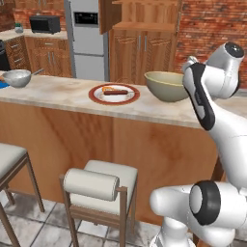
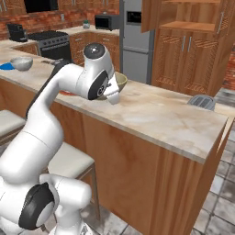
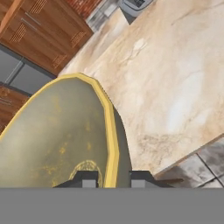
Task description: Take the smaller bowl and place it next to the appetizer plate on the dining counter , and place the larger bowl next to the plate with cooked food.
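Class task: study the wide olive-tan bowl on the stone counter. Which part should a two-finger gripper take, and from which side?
Take the larger bowl by its thin yellow rim, from above, one finger inside and one outside. The wide body probably will not fit between the jaws. The gripper already straddles the rim this way.

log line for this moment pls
gripper: shut on larger bowl rim | bowl: on dining counter, right of cooked-food plate | smaller bowl: far left, by appetizer plate
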